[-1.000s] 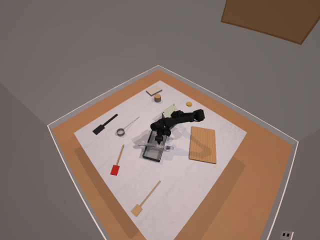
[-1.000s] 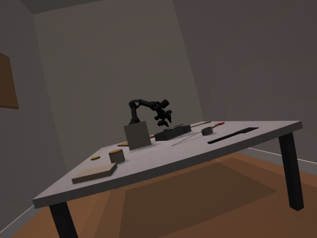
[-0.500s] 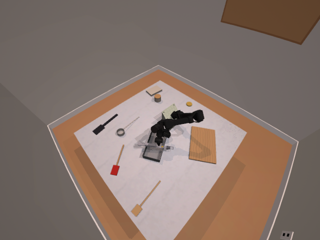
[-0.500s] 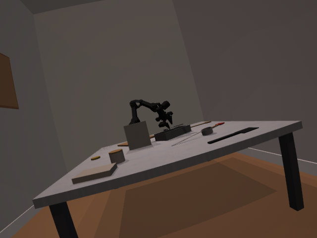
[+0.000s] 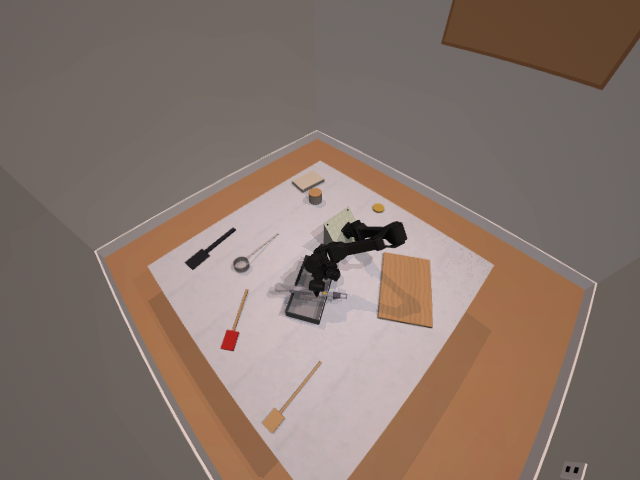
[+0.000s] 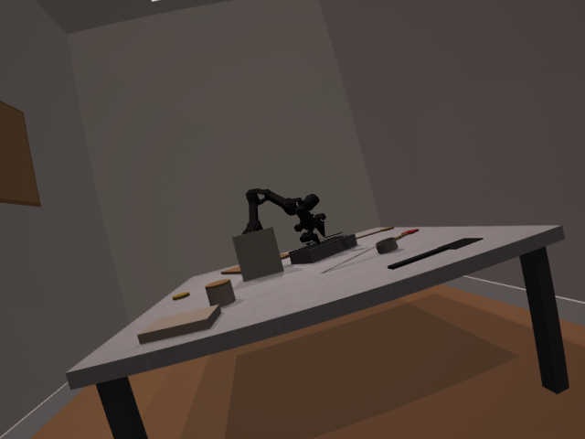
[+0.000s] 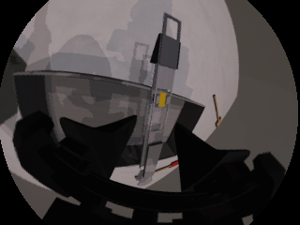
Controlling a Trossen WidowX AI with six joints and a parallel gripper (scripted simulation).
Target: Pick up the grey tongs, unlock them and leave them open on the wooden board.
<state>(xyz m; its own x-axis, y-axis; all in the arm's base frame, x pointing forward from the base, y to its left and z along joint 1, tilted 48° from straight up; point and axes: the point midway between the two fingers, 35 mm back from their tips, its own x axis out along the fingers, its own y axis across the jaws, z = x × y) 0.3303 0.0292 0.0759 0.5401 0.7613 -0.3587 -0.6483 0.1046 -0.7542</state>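
Observation:
The grey tongs lie across the dark roasting tin, both ends reaching past its rims. Their arms look closed together. A dark block, a wire loop and a yellow mark are near one end. My gripper is open, fingers pointing down over the tin. In the wrist view the tongs run between the two fingertips, with nothing gripped. The exact height gap is hard to tell. The wooden board lies flat to the right of the tin in the top view.
A pale green upright block stands close beside the arm. A round strainer, a red spatula, a black spatula, a wooden spatula and an orange-topped pot are farther out.

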